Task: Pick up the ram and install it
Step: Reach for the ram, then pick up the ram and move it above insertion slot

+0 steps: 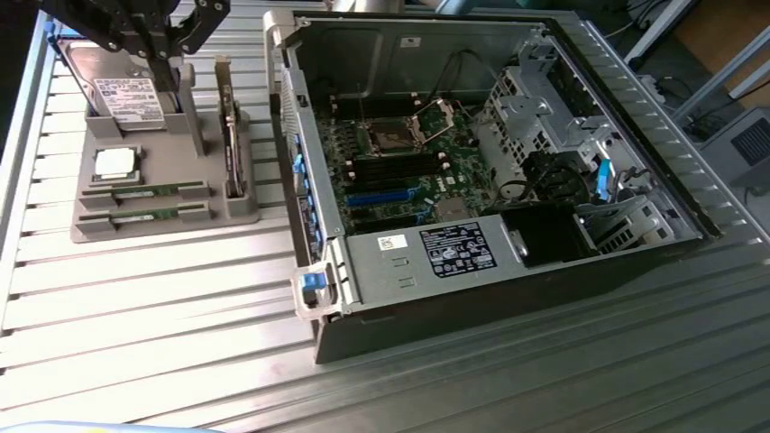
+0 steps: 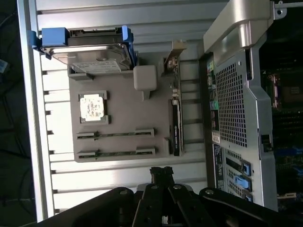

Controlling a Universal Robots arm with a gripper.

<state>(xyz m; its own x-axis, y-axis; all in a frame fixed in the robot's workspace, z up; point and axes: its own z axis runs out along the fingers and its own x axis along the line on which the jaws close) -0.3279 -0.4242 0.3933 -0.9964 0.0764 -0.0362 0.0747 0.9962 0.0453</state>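
Hovering with the pincer (image 1: pixel 166 86) closed and empty, high over the grey tray (image 1: pixel 169 167) at the exterior view's left. Best to spread the jaws, square up lengthwise over the ram (image 1: pixel 144 191), 1 of 2 in the tray's near slots, and pinch mid-length, clear of the processor (image 1: pixel 114 162).

The gripper (image 1: pixel 166 77) hung at the upper left of the exterior view, its black linkages spread, its fingers (image 2: pixel 162 172) pointing down, pressed together, holding nothing.
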